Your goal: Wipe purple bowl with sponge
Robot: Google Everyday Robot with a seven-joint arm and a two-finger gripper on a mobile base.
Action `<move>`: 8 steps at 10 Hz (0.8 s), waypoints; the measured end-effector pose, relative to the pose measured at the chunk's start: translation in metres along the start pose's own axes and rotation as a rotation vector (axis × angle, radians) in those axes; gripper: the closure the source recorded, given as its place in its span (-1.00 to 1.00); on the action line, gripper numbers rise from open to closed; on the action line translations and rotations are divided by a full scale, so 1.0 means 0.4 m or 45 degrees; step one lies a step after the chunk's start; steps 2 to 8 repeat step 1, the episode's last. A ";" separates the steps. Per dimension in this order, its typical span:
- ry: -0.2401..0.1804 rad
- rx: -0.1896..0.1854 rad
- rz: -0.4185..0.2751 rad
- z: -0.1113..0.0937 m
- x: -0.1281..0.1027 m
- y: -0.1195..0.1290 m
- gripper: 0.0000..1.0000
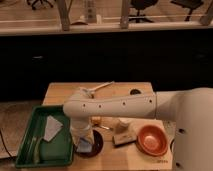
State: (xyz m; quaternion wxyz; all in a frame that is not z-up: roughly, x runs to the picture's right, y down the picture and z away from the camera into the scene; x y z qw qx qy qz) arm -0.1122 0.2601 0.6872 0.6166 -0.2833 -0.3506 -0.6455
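Observation:
The purple bowl [96, 145] is a dark glossy dish on the wooden table [65, 91], just right of the green tray. My white arm reaches across from the right and bends down over it. My gripper [84, 142] sits at the bowl's left part, right over the bowl. A small light-blue sponge [85, 146] shows under the gripper, lying on or pressed into the bowl. The arm hides part of the bowl.
A green tray [30, 152] at front left holds a pale blue-white cloth [52, 128]. An orange bowl [151, 140] sits at front right. A cream block with a dark base [123, 136] lies between the bowls. A white utensil [101, 87] lies at the table's back.

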 end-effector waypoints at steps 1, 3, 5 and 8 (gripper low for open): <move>0.000 0.000 0.000 0.000 0.000 0.000 1.00; 0.000 0.000 0.000 0.000 0.000 0.000 1.00; 0.000 0.000 0.000 0.000 0.000 0.000 1.00; 0.000 0.000 0.000 0.000 0.000 0.000 1.00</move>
